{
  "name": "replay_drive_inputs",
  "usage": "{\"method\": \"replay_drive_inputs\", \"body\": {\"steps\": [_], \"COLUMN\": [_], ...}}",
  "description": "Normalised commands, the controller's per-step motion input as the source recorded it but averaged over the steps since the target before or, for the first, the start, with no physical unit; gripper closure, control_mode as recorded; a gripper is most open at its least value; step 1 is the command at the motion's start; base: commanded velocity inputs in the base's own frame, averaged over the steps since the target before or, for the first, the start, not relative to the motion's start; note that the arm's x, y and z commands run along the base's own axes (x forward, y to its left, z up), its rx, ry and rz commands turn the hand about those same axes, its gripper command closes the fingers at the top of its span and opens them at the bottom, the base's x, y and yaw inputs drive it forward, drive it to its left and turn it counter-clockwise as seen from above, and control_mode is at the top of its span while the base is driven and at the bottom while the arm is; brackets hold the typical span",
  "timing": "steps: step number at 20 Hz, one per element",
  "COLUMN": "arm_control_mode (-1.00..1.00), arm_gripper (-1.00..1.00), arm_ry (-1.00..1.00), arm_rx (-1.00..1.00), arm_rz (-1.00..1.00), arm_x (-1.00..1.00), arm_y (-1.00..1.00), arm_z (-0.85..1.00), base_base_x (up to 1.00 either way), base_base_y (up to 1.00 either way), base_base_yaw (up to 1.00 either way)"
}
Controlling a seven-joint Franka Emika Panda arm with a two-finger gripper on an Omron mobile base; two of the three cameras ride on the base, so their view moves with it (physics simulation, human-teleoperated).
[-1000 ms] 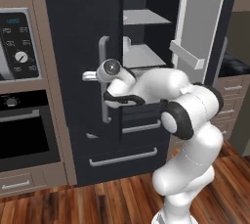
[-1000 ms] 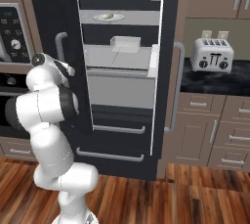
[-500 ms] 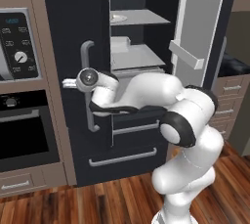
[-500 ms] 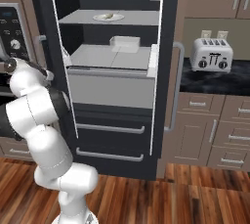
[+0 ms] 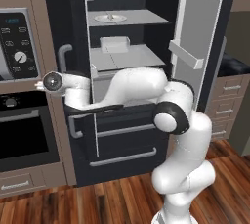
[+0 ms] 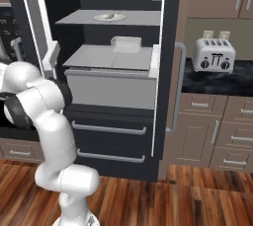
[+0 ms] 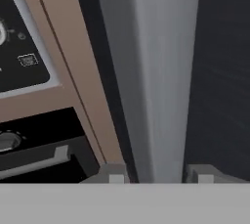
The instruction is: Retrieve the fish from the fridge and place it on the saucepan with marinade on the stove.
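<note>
In the left base view the gripper (image 5: 41, 84) sits at mid-left on the fridge (image 5: 122, 135) door's silver handle (image 5: 64, 54), while the fish (image 5: 110, 17) lies up and right of it on the top shelf, its long axis roughly left to right. In the right base view the fish (image 6: 109, 17) rests at upper centre, well apart from the arm. In the hand view the fingertips (image 7: 113, 174) stand apart astride the handle (image 7: 158, 81); whether they pinch it I cannot tell, and no writing is legible.
</note>
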Motion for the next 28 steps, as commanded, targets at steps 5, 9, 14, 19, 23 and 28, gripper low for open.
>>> {"method": "replay_drive_inputs", "body": {"steps": [5, 9, 14, 19, 23, 28], "arm_control_mode": [-1.0, -1.0, -1.0, -1.0, -1.0, -1.0], "arm_gripper": [-1.0, -1.0, -1.0, -1.0, -1.0, -1.0], "arm_ry": [-0.16, -0.31, -0.38, -0.28, -0.11, -0.06], "arm_rx": [-0.1, -0.09, -0.07, 0.0, -0.07, -0.05], "arm_rz": [-0.09, -0.06, -0.11, -0.19, -0.25, -0.18], "arm_x": [-0.39, -0.84, -0.91, -0.98, -0.69, -0.35], "arm_y": [0.28, 0.0, 0.0, -0.55, -1.0, -1.0], "arm_z": [0.13, 0.28, 0.49, 0.58, 0.38, 0.07], "base_base_x": [0.0, 0.0, 0.0, 0.0, 0.0, 0.0], "base_base_y": [0.0, 0.0, 0.0, 0.0, 0.0, 0.0], "base_base_yaw": [0.0, 0.0, 0.0, 0.0, 0.0, 0.0]}}
